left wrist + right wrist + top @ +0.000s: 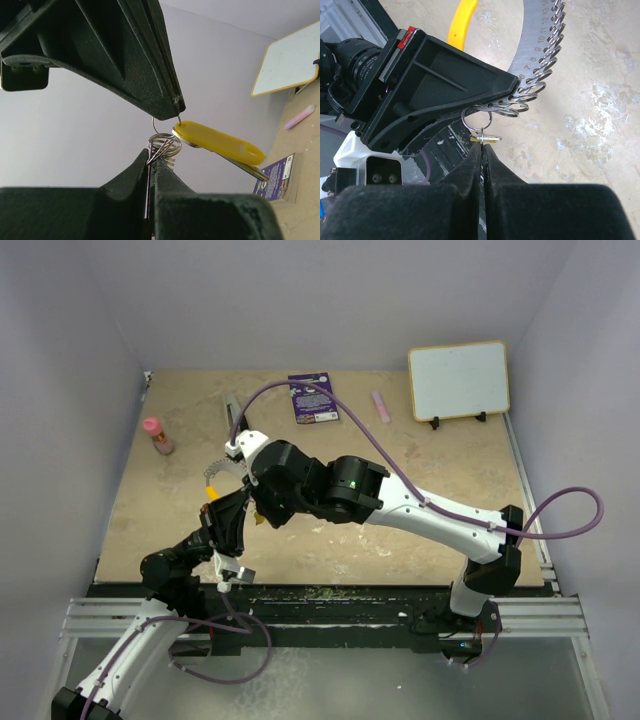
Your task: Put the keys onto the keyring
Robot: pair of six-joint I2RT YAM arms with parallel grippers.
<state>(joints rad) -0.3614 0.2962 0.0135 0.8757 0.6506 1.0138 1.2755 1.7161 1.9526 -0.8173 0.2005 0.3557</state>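
Note:
Both grippers meet above the table's left middle. My left gripper (151, 153) is shut on the thin edge of the keyring (532, 50), a curved silvery band lined with several small wire rings and ending in a yellow handle (460, 20). My right gripper (482, 142) is shut on a key (215, 141) with a yellow head, pinching it at its small wire loop (476, 118). That loop hangs right against the band's rings (167, 148); whether it passes through one I cannot tell. From the top, the left gripper (238, 508) and the right gripper (258, 502) touch tip to tip.
A grey oblong tool (232, 410) lies at the back left, near a red-capped bottle (157, 436). A purple book (313, 398), a pink stick (381, 406) and a small whiteboard (458, 380) stand along the back. Walls close in on three sides.

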